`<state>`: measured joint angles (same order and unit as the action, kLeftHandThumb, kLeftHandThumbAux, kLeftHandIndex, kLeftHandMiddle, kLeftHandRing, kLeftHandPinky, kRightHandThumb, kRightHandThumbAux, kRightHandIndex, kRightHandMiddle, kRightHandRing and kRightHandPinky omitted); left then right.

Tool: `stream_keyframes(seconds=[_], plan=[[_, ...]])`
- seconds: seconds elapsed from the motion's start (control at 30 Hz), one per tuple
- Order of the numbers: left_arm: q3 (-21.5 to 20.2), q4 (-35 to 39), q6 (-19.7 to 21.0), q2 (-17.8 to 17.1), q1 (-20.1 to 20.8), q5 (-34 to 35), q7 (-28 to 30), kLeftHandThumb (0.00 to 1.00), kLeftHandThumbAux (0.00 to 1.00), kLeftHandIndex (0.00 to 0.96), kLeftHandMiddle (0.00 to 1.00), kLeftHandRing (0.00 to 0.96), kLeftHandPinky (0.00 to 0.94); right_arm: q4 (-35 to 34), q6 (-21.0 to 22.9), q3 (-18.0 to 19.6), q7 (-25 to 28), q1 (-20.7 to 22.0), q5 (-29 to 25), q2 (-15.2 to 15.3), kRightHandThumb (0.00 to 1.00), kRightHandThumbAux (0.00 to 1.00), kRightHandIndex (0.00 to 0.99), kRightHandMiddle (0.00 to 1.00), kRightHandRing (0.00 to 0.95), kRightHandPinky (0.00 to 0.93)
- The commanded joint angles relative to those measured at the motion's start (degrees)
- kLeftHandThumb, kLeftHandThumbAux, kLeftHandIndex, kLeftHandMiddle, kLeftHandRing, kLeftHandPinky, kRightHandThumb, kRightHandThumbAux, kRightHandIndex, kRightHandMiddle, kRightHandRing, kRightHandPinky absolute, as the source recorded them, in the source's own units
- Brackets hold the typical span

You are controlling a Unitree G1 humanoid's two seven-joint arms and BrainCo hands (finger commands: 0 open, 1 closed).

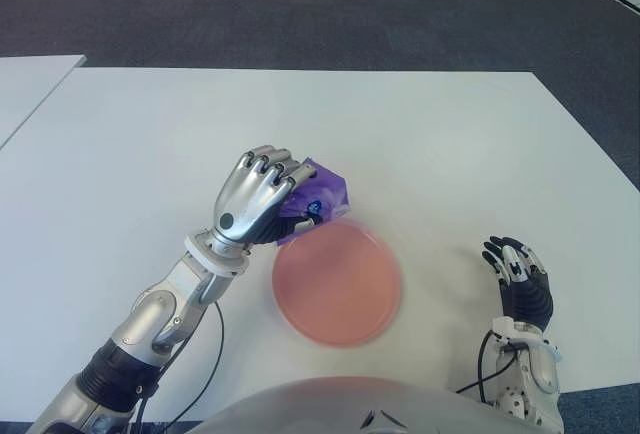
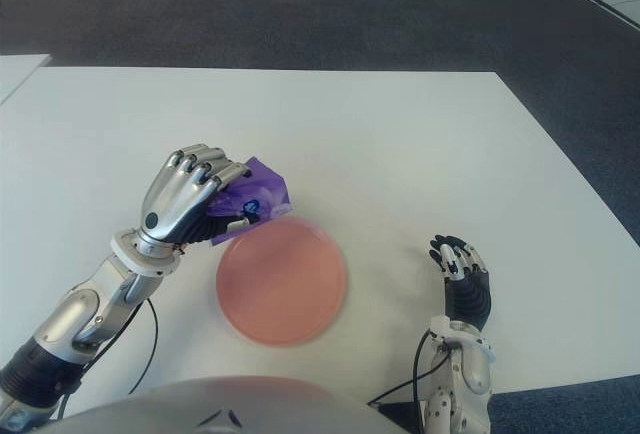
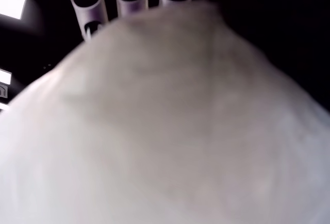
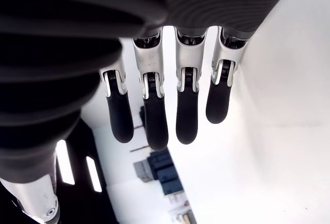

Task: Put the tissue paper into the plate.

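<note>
1. Centrally, a round pink plate (image 1: 338, 289) lies flat on the table; its dish holds nothing.
2. Tissue paper (image 1: 322, 192), a purple packet, sits just beyond the plate's far-left rim, gripped by the left hand (image 1: 255, 199); the packet's near corner shows right at the rim, contact unclear.
3. Left hand: fingers curled over the packet from the robot's left side, knuckles up; its own wrist view is filled by a pale blur, with only some finger segments at the edge.
4. Right hand (image 1: 520, 279): shows to the right of the plate, well apart from it, holding nothing; right wrist view shows its fingers (image 4: 154, 123) extended straight and side by side.
5. Surface: white table (image 1: 450, 154), otherwise bare; a second white tabletop (image 1: 30, 84) shows at the far left.
6. Room: dark grey carpet (image 1: 300, 4) beyond the table's far edge.
</note>
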<state>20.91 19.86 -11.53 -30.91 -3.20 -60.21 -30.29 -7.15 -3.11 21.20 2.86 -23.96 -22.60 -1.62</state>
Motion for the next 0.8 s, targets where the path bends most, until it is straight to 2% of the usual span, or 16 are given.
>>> stream_keyframes(seconds=[0.03, 0.23, 0.4, 0.7, 0.8], plan=[[-0.73, 2.84, -0.74, 0.83, -2.64, -0.80, 2.35, 0.751, 0.687, 0.447, 0.815, 0.853, 0.849, 3.95, 2.39, -0.85, -2.49, -0.49, 1.29, -2.15, 0.149, 0.713, 0.365, 0.404, 0.343, 0.281], [-1.22, 9.14, -1.17, 2.47, -7.64, -0.44, 5.10, 0.751, 0.689, 0.446, 0.838, 0.855, 0.868, 5.53, 1.30, -1.46, -3.11, 0.32, 2.20, -3.03, 0.140, 0.739, 0.367, 0.412, 0.356, 0.300], [-1.20, 14.45, -2.81, 3.83, -11.96, 2.91, 8.81, 0.752, 0.691, 0.445, 0.839, 0.847, 0.867, 7.38, -1.25, -2.70, -4.32, 0.89, 5.33, -3.81, 0.113, 0.757, 0.382, 0.430, 0.374, 0.286], [-1.46, 12.56, -8.49, 4.52, -12.98, 6.45, 10.76, 0.752, 0.693, 0.444, 0.835, 0.842, 0.849, 9.21, -3.62, -3.84, -6.12, 2.00, 7.39, -4.98, 0.098, 0.780, 0.389, 0.440, 0.386, 0.288], [-0.98, 12.19, -9.72, 5.03, -13.64, 6.32, 11.24, 0.751, 0.693, 0.444, 0.836, 0.843, 0.853, 10.81, -6.64, -4.22, -5.73, 2.42, 7.42, -5.41, 0.094, 0.794, 0.388, 0.443, 0.390, 0.297]])
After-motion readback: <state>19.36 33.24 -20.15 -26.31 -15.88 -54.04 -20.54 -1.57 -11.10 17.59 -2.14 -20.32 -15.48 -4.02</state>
